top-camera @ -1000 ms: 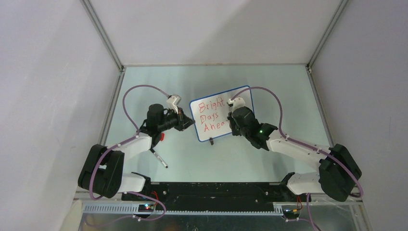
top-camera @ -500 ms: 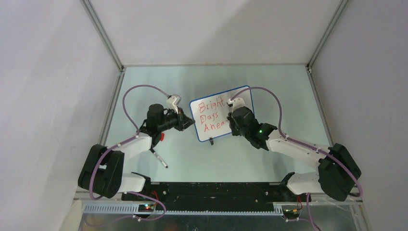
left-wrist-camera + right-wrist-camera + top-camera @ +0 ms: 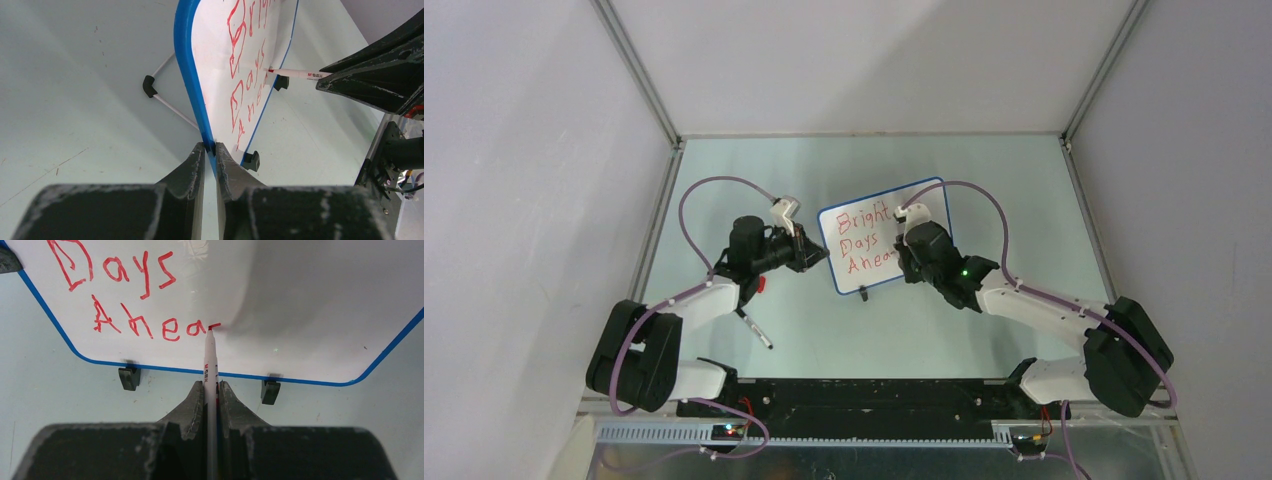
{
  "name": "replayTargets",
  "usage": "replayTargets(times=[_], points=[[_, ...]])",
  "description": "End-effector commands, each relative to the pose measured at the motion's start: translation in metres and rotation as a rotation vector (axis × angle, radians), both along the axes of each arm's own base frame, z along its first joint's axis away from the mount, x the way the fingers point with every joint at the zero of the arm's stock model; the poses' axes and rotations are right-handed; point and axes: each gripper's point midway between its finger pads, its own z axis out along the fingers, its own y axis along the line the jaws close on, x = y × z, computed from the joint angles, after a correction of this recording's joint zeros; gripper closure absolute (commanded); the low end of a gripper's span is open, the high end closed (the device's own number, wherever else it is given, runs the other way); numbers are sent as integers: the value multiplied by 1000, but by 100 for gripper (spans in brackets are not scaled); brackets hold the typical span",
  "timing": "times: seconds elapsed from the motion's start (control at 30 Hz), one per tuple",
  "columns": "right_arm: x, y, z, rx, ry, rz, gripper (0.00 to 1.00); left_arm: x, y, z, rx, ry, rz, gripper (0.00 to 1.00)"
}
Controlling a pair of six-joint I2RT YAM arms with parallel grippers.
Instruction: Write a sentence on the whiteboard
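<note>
Pale green tabletop [image 3: 984, 170] fills the floor of a booth with plain grey-white walls [image 3: 524, 150] and metal corner posts. Between the two grippers stands the whiteboard [image 3: 879, 232] – white, thin blue rim, rounded corners, propped on black clip feet [image 3: 129, 378]. The left gripper [image 3: 210, 150] is clamped on the rim directly ahead of its fingertips, one finger on each face of the board. The right gripper [image 3: 211, 387] is closed on a white marker [image 3: 210, 360] that runs straight out from its jaws; the red tip touches the board. The sentence [image 3: 865, 243] reads "Bright", "Days", "Ahea" in red – the tip sits just right of the last "a". A white pen [image 3: 754, 328] lies on the table behind the left gripper.
</note>
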Motion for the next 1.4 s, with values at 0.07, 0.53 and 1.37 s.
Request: replayTargets(times=[0.07,0.53,1.37], points=[[1,6,-1,6,1,24,100,8,-6,30,-15,-110,-25,85],[-2,-7,-6,-44,13,-13,100,8,-6,30,-14,-109,-23,85],[16,0,15,2,-26,-31,100,8,-7,29,-16,-107,-27,85]])
